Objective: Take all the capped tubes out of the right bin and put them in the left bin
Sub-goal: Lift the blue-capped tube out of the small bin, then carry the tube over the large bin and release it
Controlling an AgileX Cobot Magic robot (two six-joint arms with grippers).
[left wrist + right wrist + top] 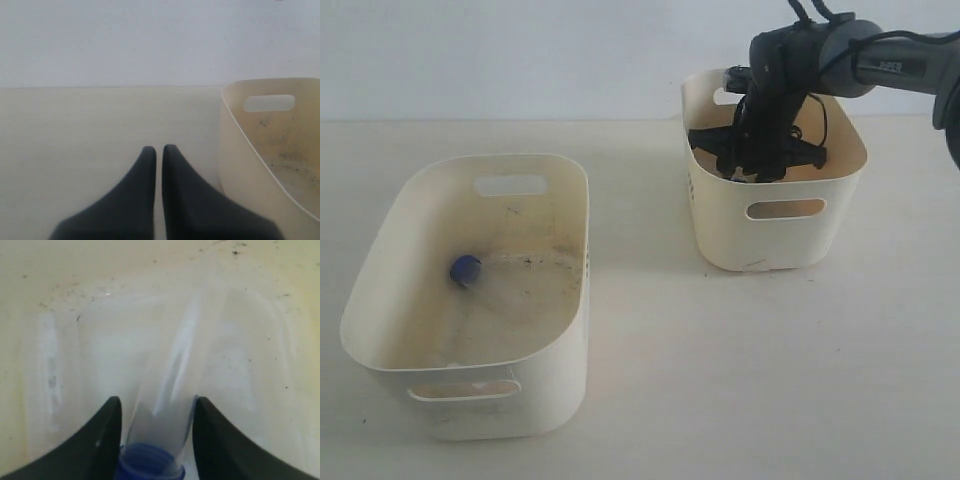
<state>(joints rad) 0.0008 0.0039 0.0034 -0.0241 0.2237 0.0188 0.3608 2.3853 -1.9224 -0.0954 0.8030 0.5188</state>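
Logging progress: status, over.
Right end effector inside right bin, clamped on blue-capped tube. Left end effector shut, empty. One tube in left bin. Nothing blocking.

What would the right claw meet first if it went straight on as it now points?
Probably the right bin's inner surface, with the capped tube between the right claw's fingers touching it first; depth is unclear.

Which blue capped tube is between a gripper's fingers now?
The blue-capped tube in the right bin, flanked by the right gripper. The other tube lies loose on the speckled floor of the left bin.
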